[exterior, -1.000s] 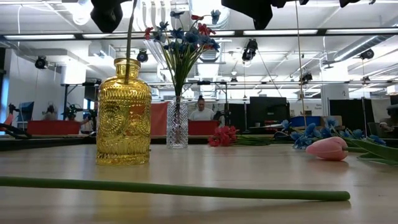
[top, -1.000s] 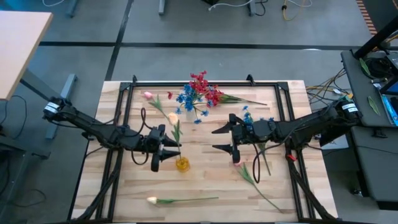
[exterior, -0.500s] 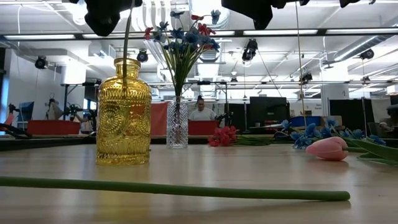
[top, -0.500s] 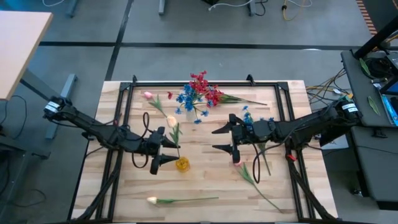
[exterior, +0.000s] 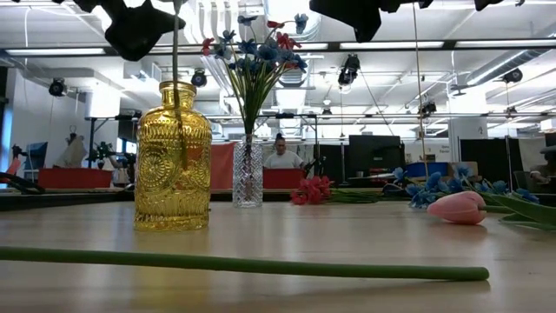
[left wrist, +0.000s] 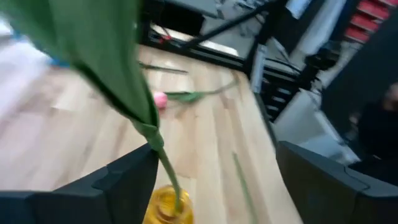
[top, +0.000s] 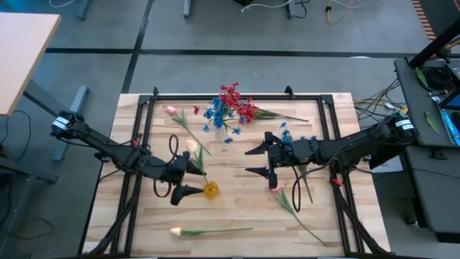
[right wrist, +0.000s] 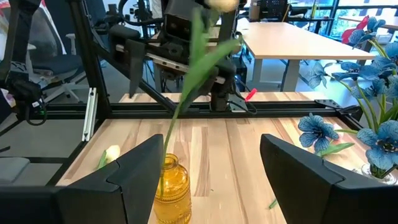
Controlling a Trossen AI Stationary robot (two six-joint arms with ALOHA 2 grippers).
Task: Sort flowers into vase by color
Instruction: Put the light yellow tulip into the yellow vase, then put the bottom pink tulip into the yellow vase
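Standing mid-table, yellow glass vase [top: 210, 190] with cream tulip [top: 191, 146] stem in its neck, clear vase [exterior: 248, 172] behind, left gripper [top: 188, 181] fingers spread, right gripper [top: 253, 161] released, empty.

Low view, left of frame: I noted the amber-yellow glass vase [exterior: 172, 159], embossed with round rosette patterns, a green stem [exterior: 176, 83] showing inside it. Centre: the clear vase [exterior: 248, 181] carried mixed blue and red blossoms [exterior: 254, 50]. Right edge: a pink tulip bud [exterior: 460, 207]. High view, bottom left: a cream tulip [top: 176, 231] on green stem. Table [top: 237, 208] was pale wood with plank striping. Both arms read black.
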